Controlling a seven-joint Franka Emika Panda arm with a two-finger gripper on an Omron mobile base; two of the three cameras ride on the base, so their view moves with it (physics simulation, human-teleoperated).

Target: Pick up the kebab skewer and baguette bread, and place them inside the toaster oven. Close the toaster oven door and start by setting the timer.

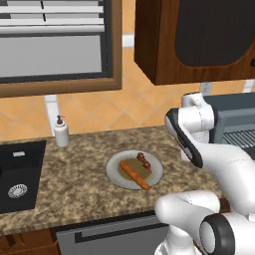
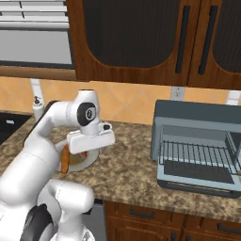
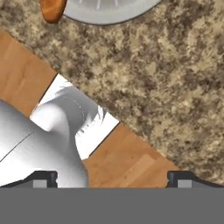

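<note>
The gripper (image 3: 112,177) is hanging with its fingers spread wide and empty over the granite counter (image 3: 175,87), the orange-brown baguette bread (image 3: 52,8) lying just beyond it across the grey plate (image 3: 109,15), both being cut off by the frame edge.

Baguette bread (image 1: 134,175) lies diagonally on the plate (image 1: 113,172); kebab skewer (image 1: 144,160) just beside, perhaps touching.

Grey plate (image 1: 113,172) on speckled granite counter (image 1: 74,177), soap dispenser (image 1: 61,131) beside black sink (image 1: 17,174).
</note>
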